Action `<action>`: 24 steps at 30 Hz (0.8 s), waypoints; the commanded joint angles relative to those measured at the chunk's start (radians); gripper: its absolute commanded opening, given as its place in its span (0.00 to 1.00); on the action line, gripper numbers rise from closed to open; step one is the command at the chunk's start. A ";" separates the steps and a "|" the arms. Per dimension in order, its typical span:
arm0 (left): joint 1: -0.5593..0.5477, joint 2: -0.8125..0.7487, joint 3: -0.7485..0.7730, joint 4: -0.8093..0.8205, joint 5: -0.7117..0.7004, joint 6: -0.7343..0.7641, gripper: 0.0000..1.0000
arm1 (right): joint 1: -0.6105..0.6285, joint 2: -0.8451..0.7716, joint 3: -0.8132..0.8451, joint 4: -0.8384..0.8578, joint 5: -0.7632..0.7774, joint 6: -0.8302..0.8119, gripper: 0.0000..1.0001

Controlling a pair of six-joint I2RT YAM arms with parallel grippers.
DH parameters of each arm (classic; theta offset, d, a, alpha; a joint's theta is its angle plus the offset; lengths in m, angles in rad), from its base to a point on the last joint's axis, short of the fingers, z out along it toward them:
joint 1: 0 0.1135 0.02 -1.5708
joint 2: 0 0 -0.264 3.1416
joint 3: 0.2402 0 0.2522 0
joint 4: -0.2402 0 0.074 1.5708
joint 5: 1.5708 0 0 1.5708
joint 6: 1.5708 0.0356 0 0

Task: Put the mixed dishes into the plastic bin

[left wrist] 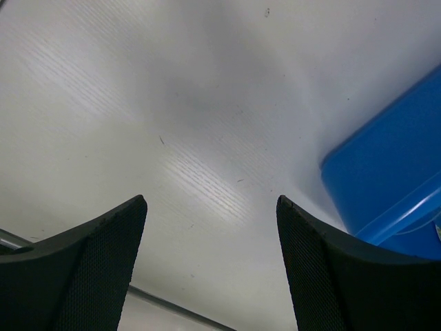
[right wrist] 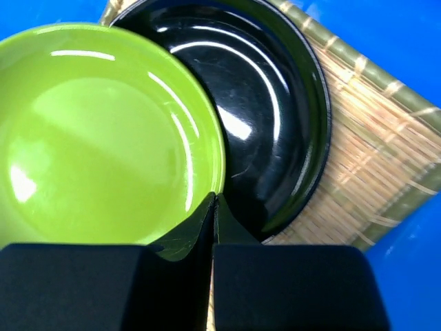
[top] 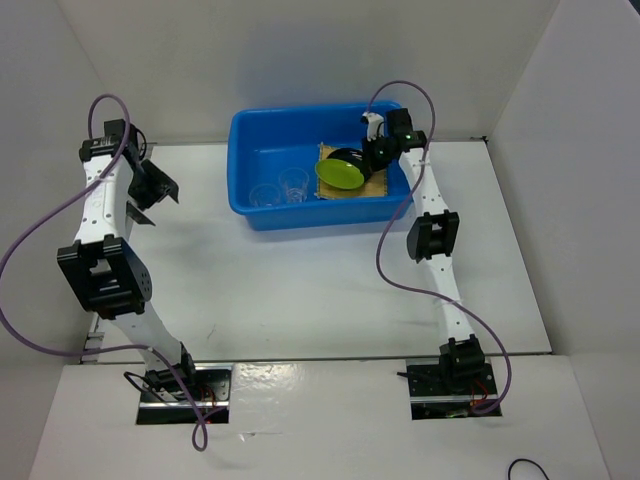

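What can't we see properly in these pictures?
- Top view: the black plate is mostly hidden under the green plate and the right claw.
- Right wrist view: both plates cover much of the mat; the cups are out of frame.
- Left wrist view: the picture's edge cuts off the blue bin.

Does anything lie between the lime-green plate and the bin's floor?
Yes. The green plate rests partly over the black plate, which lies on the bamboo mat inside the blue bin. The shut right tool sits at the green rim.
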 commanded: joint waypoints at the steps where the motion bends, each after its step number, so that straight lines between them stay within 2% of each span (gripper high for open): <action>1: -0.005 -0.057 -0.031 0.000 -0.014 -0.027 0.83 | -0.015 -0.050 0.032 0.026 -0.008 0.010 0.00; 10: -0.005 -0.086 -0.082 0.018 -0.014 -0.027 0.83 | -0.025 -0.079 0.032 0.055 0.006 0.010 0.00; 21: -0.005 -0.087 -0.103 0.037 -0.004 -0.037 0.83 | -0.052 -0.116 0.032 0.183 0.153 0.051 0.00; 23: -0.005 -0.087 -0.103 0.037 -0.004 -0.037 0.83 | -0.061 -0.125 0.032 0.183 0.163 0.051 0.16; 24: -0.005 -0.087 -0.103 0.046 -0.004 -0.037 0.83 | -0.061 -0.137 0.032 0.183 0.163 0.051 0.28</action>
